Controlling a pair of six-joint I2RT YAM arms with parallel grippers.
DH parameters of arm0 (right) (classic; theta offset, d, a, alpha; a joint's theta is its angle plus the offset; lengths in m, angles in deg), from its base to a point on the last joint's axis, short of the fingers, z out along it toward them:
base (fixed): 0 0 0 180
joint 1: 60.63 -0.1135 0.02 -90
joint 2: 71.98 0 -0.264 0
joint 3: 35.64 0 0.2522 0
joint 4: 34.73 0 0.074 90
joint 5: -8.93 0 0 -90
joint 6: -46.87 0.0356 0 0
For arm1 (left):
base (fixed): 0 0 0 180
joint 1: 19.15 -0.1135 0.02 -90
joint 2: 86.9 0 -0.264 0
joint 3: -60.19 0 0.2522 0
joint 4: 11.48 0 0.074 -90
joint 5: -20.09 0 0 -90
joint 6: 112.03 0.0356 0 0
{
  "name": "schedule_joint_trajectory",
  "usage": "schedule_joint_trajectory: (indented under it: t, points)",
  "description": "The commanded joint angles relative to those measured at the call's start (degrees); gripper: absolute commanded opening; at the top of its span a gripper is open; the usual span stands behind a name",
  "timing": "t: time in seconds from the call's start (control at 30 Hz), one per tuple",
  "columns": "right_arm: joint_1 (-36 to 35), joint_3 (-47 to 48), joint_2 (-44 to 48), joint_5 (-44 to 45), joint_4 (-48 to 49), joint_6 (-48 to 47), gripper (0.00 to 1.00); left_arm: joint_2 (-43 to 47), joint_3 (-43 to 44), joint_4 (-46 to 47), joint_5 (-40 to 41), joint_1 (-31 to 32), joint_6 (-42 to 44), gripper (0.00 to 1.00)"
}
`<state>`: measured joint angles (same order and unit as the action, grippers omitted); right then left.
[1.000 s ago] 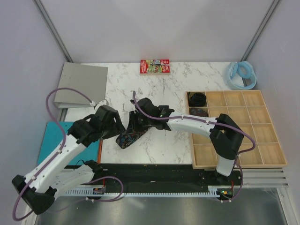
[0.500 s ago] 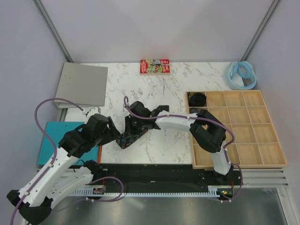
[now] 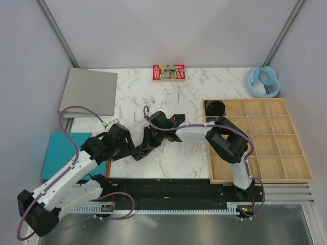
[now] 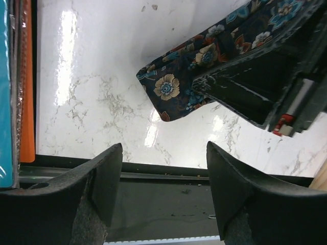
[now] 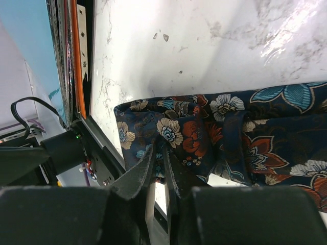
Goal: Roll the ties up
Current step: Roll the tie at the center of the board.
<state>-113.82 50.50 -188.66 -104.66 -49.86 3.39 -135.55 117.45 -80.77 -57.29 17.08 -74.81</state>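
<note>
A dark floral tie [image 3: 140, 152] lies bunched near the table's front edge. My right gripper [image 3: 147, 144] is shut on a fold of it; in the right wrist view the tie [image 5: 219, 127] spreads over the marble and the gripper [image 5: 159, 155] pinches its near edge. My left gripper [image 3: 131, 148] stands open just left of the tie, holding nothing. In the left wrist view the gripper [image 4: 164, 186] hangs over the table's front edge, with the tie's end [image 4: 176, 89] ahead of it under the right gripper's fingers [image 4: 245, 87]. A rolled tie [image 3: 215, 107] sits in the tray's top-left cell.
A wooden compartment tray [image 3: 286, 148] fills the right side. At the back lie a red printed box [image 3: 168, 72] and a pale blue ring [image 3: 263, 81]. A grey board [image 3: 89, 92] and a teal board [image 3: 60, 153] with an orange edge [image 4: 26, 81] lie at the left.
My left arm moved lower beside the tie, still open. The right gripper kept its hold while the right arm's elbow folded in closer.
</note>
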Motion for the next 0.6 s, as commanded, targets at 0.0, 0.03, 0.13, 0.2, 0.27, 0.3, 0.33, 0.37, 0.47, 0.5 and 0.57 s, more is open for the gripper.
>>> schedule_joint_trajectory:
  t: [0.0,0.03,0.13,0.2,0.27,0.3,0.33,0.37,0.47,0.5,0.57]
  points:
    - [1.3,-3.1,-1.0,2.7,-0.9,-1.6,0.18,-1.2,-3.8,6.3,-2.2,-0.3,-2.4,0.72]
    - [1.3,-3.2,-1.2,2.6,-0.7,-1.6,0.18,-1.5,-4.5,7.9,-2.3,-0.3,-2.5,0.72]
    - [1.5,-3.3,-1.4,2.3,-0.3,-1.6,0.18,-2.5,-7.1,11.0,-2.4,-0.3,-3.3,0.74]
    - [1.6,-3.3,-1.4,2.1,-0.3,-1.6,0.18,-3.0,-8.6,12.4,-2.6,-0.3,-4.1,0.75]
    - [1.7,-3.5,-1.2,2.0,-0.2,-1.5,0.18,-3.7,-10.1,14.7,-2.7,-0.3,-4.9,0.76]
    - [1.9,-3.6,-1.1,1.9,-0.1,-1.5,0.18,-3.9,-10.6,15.7,-3.1,-0.3,-5.2,0.76]
    - [1.8,-3.6,-1.0,1.9,-0.1,-1.5,0.18,-4.2,-11.1,16.8,-3.5,-0.3,-5.4,0.76]
    - [1.9,-3.8,-0.9,1.8,-0.1,-1.5,0.18,-4.9,-11.5,18.2,-3.7,-0.3,-5.8,0.76]
    - [1.9,-4.1,-0.7,1.6,0.0,-1.5,0.18,-5.8,-12.9,19.8,-4.4,-0.3,-7.1,0.76]
    - [1.9,-4.2,-0.6,1.5,0.0,-1.5,0.18,-5.8,-13.2,21.0,-4.3,-0.3,-7.3,0.76]
    - [2.0,-4.4,-0.6,1.4,0.1,-1.5,0.18,-6.1,-14.1,22.3,-4.2,-0.4,-7.5,0.76]
